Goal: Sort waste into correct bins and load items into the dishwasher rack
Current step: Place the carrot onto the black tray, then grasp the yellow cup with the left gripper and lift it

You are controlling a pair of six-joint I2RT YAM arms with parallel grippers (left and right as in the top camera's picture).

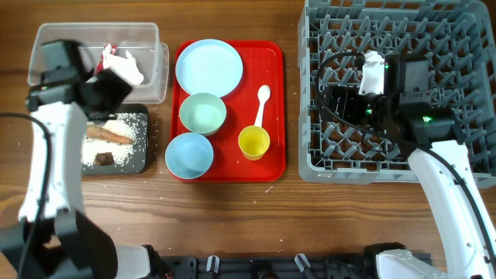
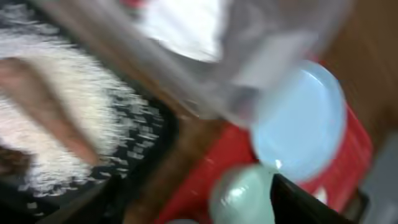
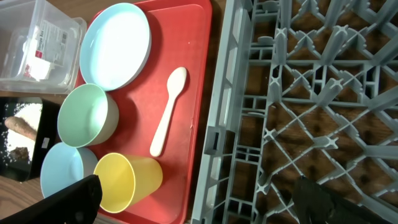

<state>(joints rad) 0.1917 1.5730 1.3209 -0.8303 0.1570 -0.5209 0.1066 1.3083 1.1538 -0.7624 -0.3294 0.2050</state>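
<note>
**Lettering.** The crumpled red-and-white wrapper (image 3: 38, 45) carries red print that is too small to read. No other marking is legible.

**Wrapper.** It lies inside the clear plastic rectangular tub (image 1: 93, 35), at the back left of the wooden tabletop (image 1: 310, 225).

**Left end effector** (image 1: 116, 81). The arm reaches from the front left to the tub's near right corner, above the edge of the shallow black rectangular tray (image 1: 141, 161). The wrist view is blurred but shows the fingers apart with nothing between them.

**Right end effector** (image 3: 202, 208). The arm rises from the front right and hangs over the left part of the large grey pegged dishwasher rack (image 1: 465, 31). Its fingers are spread wide and empty.

**Black tray contents.**
- Loose white rice grains (image 1: 130, 125).
- A brown finger-long food piece (image 1: 108, 135).
- A small dark brown chunk (image 1: 105, 159).

**Red plastic tray** (image 1: 275, 116), standing between the bins and the rack.
- Round light blue plate (image 1: 208, 67), at the back.
- Pale greenish bowl (image 1: 203, 113), in front of the plate.
- Pale blue bowl (image 1: 189, 153), nearest the front edge.
- Small yellow cup (image 1: 253, 142), standing upright.
- White spoon (image 1: 262, 105), just behind the cup.
</note>
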